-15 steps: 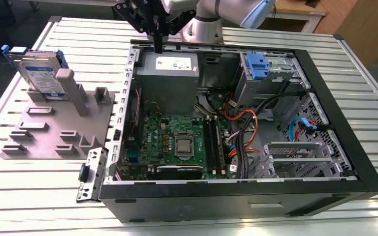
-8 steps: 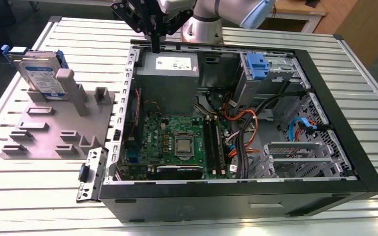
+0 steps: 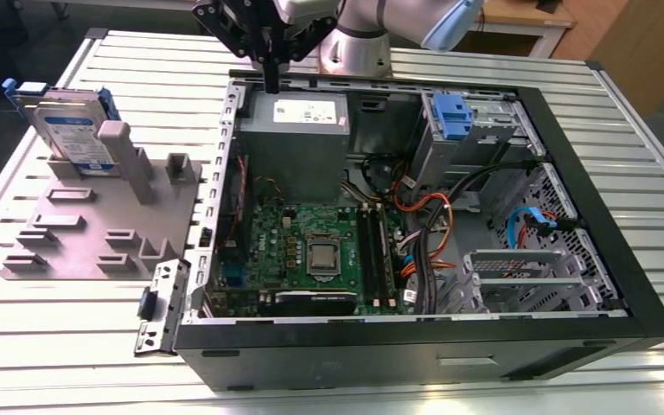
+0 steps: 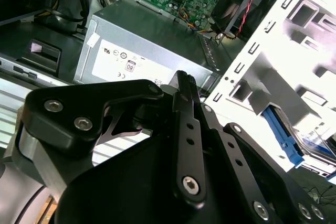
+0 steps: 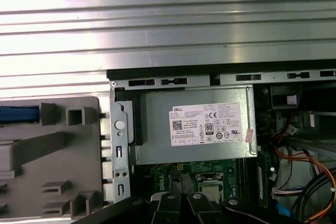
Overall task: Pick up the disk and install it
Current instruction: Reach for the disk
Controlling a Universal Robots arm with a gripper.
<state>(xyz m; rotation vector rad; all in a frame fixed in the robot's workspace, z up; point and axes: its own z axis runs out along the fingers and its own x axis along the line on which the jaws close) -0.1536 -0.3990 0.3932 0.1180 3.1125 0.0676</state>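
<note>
Standing by the table (image 3: pixel 55 346), I see the arm's hand (image 3: pixel 272 83) at twelve o'clock in the exterior view. It hangs over the back edge of the open computer case (image 3: pixel 424 346), its black fingers pressed together into a single tip with nothing between them. Just beside that tip lies the grey power supply (image 3: pixel 297 121) with its white sticker. In the second wrist view the closed fingers (image 4: pixel 185 108) cross in front of that same box. The disk (image 3: pixel 69 130) is well apart from the hand, at about ten o'clock in the exterior view. It stands on edge in the grey holder (image 3: pixel 79 226), outside the case wall. The green motherboard (image 3: pixel 297 242) lies at six o'clock from the power supply.
</note>
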